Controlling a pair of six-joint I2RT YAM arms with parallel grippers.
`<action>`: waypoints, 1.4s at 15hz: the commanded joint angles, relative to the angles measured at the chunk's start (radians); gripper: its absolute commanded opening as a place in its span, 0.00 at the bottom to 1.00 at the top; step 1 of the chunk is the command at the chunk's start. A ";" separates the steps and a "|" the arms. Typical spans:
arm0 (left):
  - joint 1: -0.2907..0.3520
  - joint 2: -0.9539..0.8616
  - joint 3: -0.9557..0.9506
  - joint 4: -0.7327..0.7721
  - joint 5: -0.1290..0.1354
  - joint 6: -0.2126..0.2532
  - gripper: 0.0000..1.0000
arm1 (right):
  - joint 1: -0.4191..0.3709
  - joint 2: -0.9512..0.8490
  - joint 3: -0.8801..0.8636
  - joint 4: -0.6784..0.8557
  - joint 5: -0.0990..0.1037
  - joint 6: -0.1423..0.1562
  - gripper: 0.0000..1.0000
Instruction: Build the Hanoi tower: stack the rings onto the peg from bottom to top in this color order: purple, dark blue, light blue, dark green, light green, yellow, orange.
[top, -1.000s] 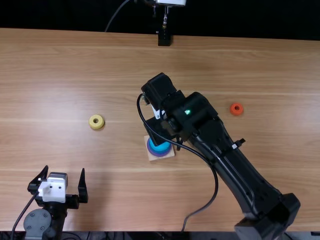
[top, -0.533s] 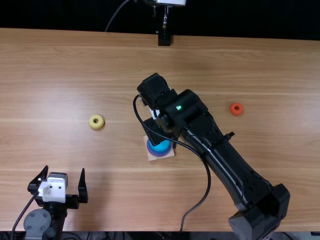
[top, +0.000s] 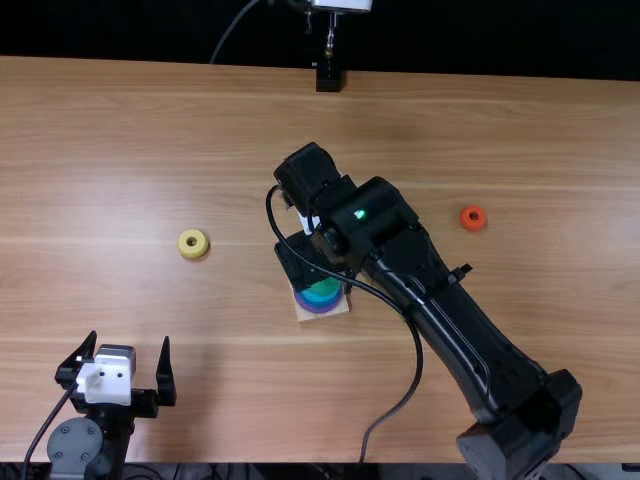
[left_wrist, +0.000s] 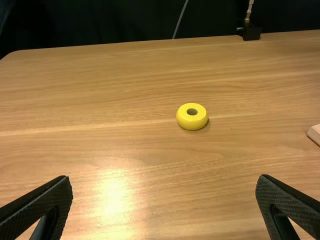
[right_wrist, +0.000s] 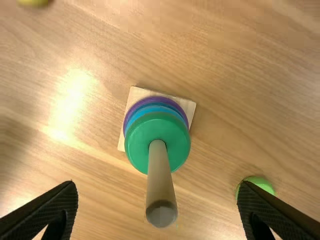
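Dark green ring (right_wrist: 137, 142) now tops the light blue one in the top view, where light blue was uppermost a moment ago. Across the light brown table (top: 120, 130), I have my right gripper (top: 304, 262) over the stack, fingers apart on either side of the peg's line. My left gripper (top: 129, 341) stands well apart from it, jaws wide. Below the right claw sits the square wooden base (right_wrist: 124, 132); from it the peg (right_wrist: 161, 182) rises upright, long axis running up toward my wrist camera, free end between the fingers. Purple lies lowest, blues next, dark green flat on top, the peg through its hole. Light green ring (right_wrist: 261, 184) lies beside the stack, partly behind one right finger. Yellow ring (left_wrist: 192, 116) lies flat ahead of the left claw, hole up; orange ring (top: 473, 218), also hole up, is to the right of the right claw.
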 joint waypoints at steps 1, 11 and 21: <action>0.007 -0.012 -0.104 -0.079 0.001 0.012 1.00 | -0.004 0.004 0.068 0.003 0.008 0.009 1.00; 0.007 -0.012 -0.104 -0.079 0.001 0.012 1.00 | -0.198 -0.427 -0.282 0.230 0.108 0.009 1.00; 0.007 -0.012 -0.104 -0.079 0.001 0.012 1.00 | -0.370 -0.660 -1.006 0.382 0.069 0.174 1.00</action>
